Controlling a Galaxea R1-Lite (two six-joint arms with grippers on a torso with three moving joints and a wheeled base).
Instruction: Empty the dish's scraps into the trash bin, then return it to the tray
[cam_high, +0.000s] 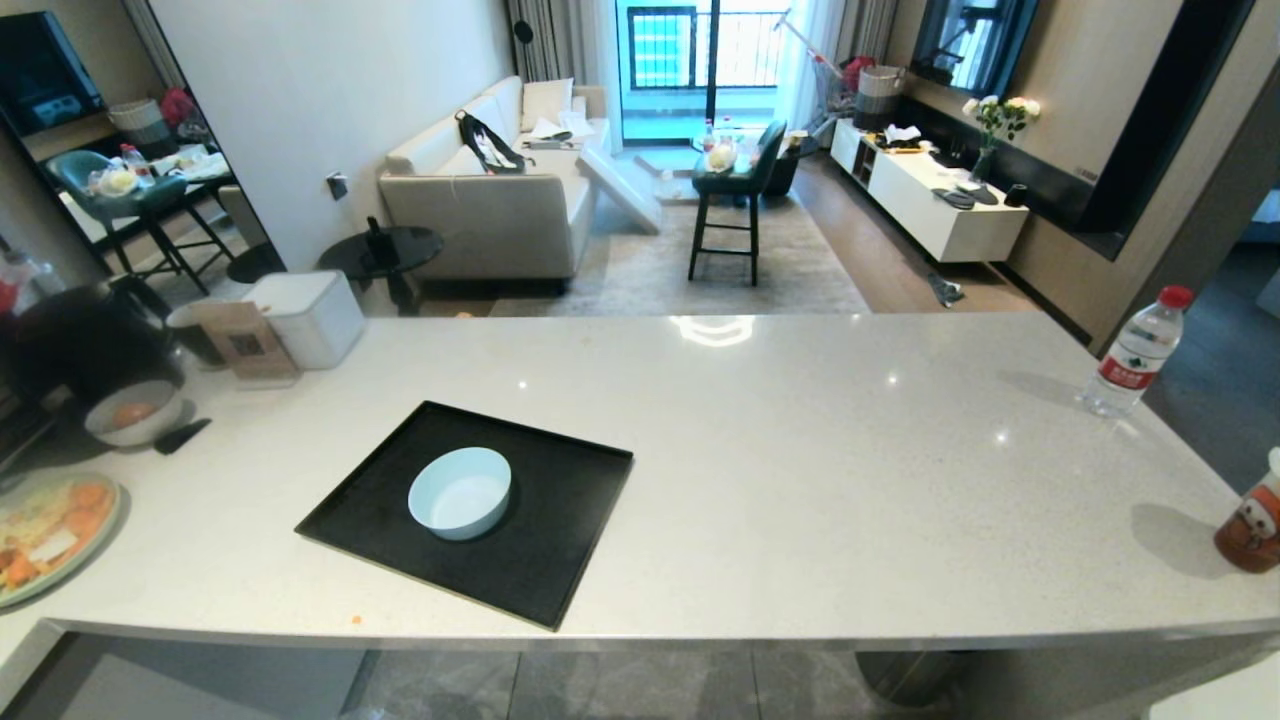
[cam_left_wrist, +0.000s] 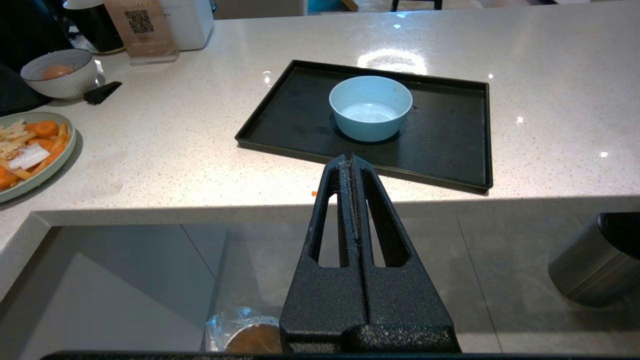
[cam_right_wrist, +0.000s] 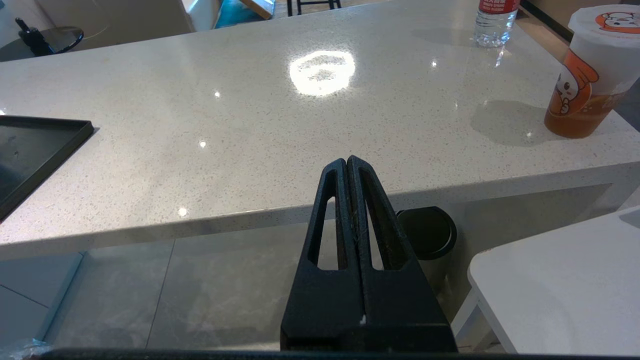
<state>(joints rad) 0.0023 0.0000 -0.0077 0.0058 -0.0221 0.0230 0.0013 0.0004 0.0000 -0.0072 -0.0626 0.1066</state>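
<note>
My left gripper hangs below the counter edge, fingers pressed flat together, nothing in it. Right gripper same: fully closed, empty, low in front of the counter. Neither arm shows in the head view.

On the floor under my left gripper, the lined bin peeks out w/ crinkled clear plastic and sth brownish inside. Off to the right, partly under the counter, a darker grey bin w/ black rim.

Up on the counter, a tiny orange bit lies near the front edge. Just past it, the black tray, and the pale blue dish stands upright on it, looks empty. At the left edge, a green plate w/ carrot and pale veg scraps; behind that, a greyish bowl. Far right: a drink cup and water bottle.
</note>
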